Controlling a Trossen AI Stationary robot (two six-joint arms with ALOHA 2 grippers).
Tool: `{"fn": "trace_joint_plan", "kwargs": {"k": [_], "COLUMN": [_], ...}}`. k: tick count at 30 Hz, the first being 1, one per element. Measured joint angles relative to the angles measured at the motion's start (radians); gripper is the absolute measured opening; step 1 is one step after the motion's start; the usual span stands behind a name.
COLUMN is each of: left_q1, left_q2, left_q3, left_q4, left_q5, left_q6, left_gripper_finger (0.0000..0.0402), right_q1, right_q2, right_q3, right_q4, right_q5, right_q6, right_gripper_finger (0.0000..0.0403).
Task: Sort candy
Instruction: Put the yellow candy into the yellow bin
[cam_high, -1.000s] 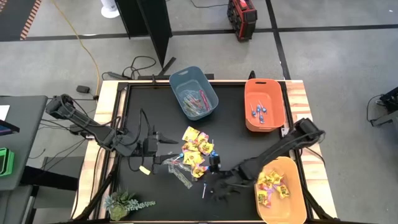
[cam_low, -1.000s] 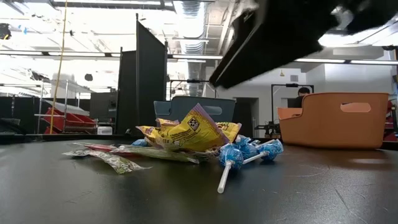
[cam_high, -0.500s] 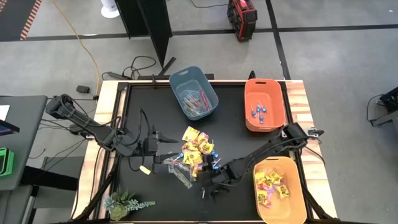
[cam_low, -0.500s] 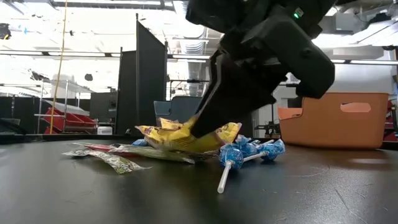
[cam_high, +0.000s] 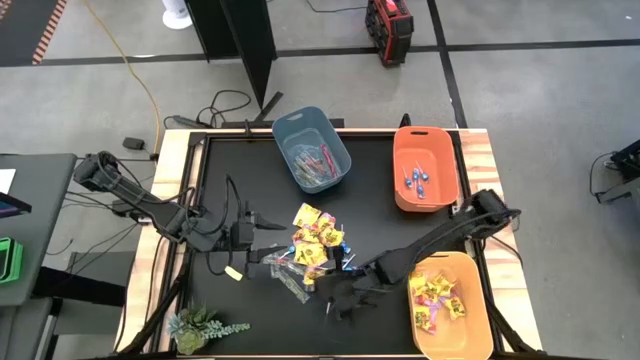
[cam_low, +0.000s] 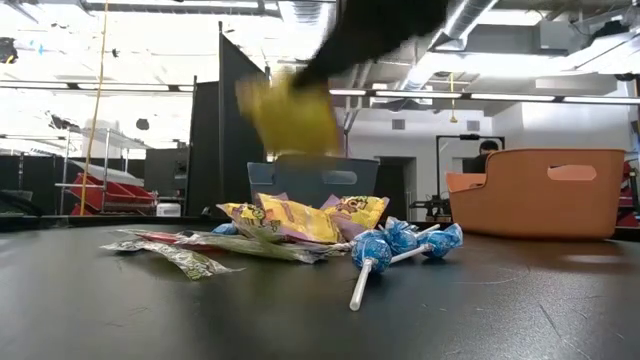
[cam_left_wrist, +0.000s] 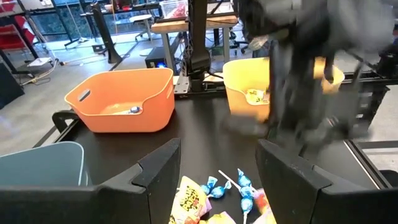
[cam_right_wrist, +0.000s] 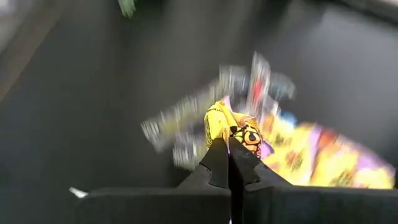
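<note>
The candy pile (cam_high: 315, 245) lies mid-table: yellow packets (cam_low: 300, 215), blue lollipops (cam_low: 395, 243) and slim clear-wrapped sticks (cam_low: 175, 252), all resting on the black tabletop. My right gripper (cam_right_wrist: 228, 163) is shut on one yellow packet (cam_low: 290, 112), which it holds above the pile at the pile's near right side (cam_high: 335, 288). My left gripper (cam_left_wrist: 217, 180) stands open just left of the pile (cam_high: 268, 240), above the table, with nothing between its fingers. My right gripper pinches the yellow packet by one edge (cam_right_wrist: 231, 138) between its two fingertips. The fingers slant down from the table's right side. The packet sticks out past the fingertips, crumpled, and is lifted clear of the pile and the table (cam_low: 290, 112).
A blue-grey bin (cam_high: 312, 148) with clear-wrapped sticks stands at the far middle. An orange bin (cam_high: 425, 167) with blue lollipops is at the far right. A yellow bin (cam_high: 450, 305) with yellow packets is at the near right. A small plant (cam_high: 200, 325) sits at the near left corner.
My right gripper has gone down to the pile from the right, shut on a yellow packet and risen with it. That packet is now lifted clear above the pile; the other sweets stay where they were.
</note>
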Motion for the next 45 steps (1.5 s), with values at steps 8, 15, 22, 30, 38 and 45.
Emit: {"fn": "trace_joint_plan", "kwargs": {"k": [8,15,22,30,38,45], "left_q1": [0.0,0.0,0.0,0.0,0.0,0.0], "left_q2": [0.0,0.0,0.001,0.001,0.001,0.001], "left_q3": [0.0,0.0,0.0,0.0,0.0,0.0], "left_q4": [0.003,-0.001,-0.007,-0.007,-0.008,-0.009], "left_q5": [0.0,0.0,0.0,0.0,0.0,0.004], "left_q6": [-0.007,-0.025,-0.032,-0.031,-0.032,-0.04], "left_gripper_finger": [0.0201,0.0201,0.0201,0.0201,0.0201,0.0201], "right_q1": [0.074,0.164,0.219,0.223,0.193,0.22], "right_q2": [-0.212,-0.244,-0.174,-0.187,-0.305,-0.391], "right_q3": [0.002,0.002,0.0,0.0,0.001,0.001], "right_q4": [0.194,0.368,0.332,0.266,0.171,-0.239], "right_q5": [0.002,0.002,0.076,0.173,0.123,0.17], "right_q6": [-0.141,-0.368,-0.773,-0.742,-0.174,0.157], "right_gripper_finger": [0.0001,0.0,0.0,0.0,0.0,0.0]}}
